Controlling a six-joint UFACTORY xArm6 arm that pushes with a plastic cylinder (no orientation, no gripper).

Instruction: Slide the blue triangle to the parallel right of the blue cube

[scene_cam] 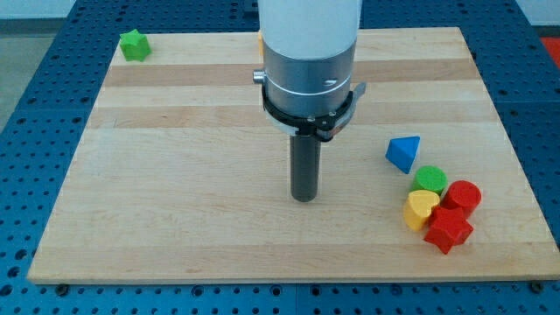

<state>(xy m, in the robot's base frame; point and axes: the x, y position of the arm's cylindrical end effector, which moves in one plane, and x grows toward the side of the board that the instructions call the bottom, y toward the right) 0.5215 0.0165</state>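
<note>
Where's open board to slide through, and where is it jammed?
Free: the view's left, between my tip and the green block. Crowded: the view's lower right, where blue triangle, green cylinder, yellow heart, red cylinder and red block cluster.

arm upright over the board
my tip (304,199) points straight down near the view's middle, rod vertical.

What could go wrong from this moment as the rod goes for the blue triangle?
The blue triangle sits just above a tight cluster: green cylinder, yellow heart, red cylinder and red block. My tip, well to the view's left, could shove it into them. No blue cube shows, so the target spot is uncertain.
</note>
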